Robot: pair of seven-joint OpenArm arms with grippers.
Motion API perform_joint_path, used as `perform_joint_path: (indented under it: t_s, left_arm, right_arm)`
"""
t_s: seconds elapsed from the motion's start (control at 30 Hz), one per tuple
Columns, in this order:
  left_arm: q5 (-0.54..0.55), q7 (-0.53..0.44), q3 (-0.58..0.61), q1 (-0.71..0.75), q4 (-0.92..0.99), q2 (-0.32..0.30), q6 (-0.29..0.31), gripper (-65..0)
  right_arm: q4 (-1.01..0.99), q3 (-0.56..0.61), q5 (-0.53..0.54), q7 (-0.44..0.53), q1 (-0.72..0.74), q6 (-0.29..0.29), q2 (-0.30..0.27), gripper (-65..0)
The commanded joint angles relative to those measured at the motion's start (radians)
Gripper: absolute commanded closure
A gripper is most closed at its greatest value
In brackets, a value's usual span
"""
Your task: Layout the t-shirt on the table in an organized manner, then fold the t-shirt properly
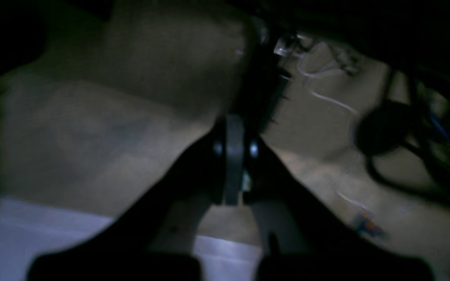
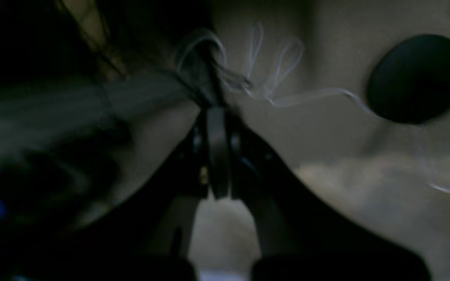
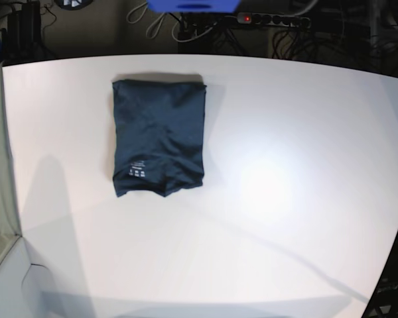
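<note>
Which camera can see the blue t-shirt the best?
The base view: the whole t-shirt lies folded into a neat rectangle on the white table. Both wrist views are dark and blurry and show only shut grippers and the floor, no shirt.

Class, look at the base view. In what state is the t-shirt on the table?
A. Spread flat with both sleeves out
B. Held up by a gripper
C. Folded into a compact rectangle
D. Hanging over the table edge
C: the t-shirt lies as a neat folded rectangle on the table, well inside its edges, with no gripper near it.
</note>
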State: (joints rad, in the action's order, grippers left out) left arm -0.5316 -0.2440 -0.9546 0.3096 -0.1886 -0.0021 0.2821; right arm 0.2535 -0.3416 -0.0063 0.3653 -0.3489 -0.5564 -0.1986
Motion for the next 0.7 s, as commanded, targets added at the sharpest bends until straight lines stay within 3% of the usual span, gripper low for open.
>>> perform_joint_path:
  t_s: [0.0, 0.13, 0.3, 0.47, 0.57, 0.67]
  left_arm:
    - [0.003, -0.010, 0.000, 0.003, -0.002, 0.000, -0.028, -0.1]
    - [0.001, -0.010, 0.023, -0.028, -0.001, 0.026, -0.088, -0.1]
    - [0.006, -0.010, 0.144, -0.089, 0.113, 0.014, -0.091, -0.1]
    - [0.005, -0.016, 0.159, -0.119, 0.142, -0.019, -0.122, -0.1]
    - [0.003, -0.013, 0.161, -0.162, 0.142, -0.022, -0.202, -0.1]
    - [0.003, -0.012, 0.161, -0.183, 0.150, -0.037, -0.217, -0.1]
  right_arm:
    - [-0.010, 0.043, 0.006, 0.016, 0.000, 0.051, -0.012, 0.0]
    - [-0.069, 0.171, 0.006, 0.016, 0.046, 0.302, 0.008, 0.0]
    - [-0.078, 0.326, 0.006, 0.016, 0.069, 0.503, 0.034, 0.0]
    - [-0.078, 0.365, 0.006, 0.016, 0.089, 0.600, 0.044, 0.0]
    - [-0.081, 0.367, 0.006, 0.008, 0.118, 0.612, 0.047, 0.0]
    - [-0.102, 0.364, 0.007, 0.013, 0.129, 0.614, 0.047, 0.0]
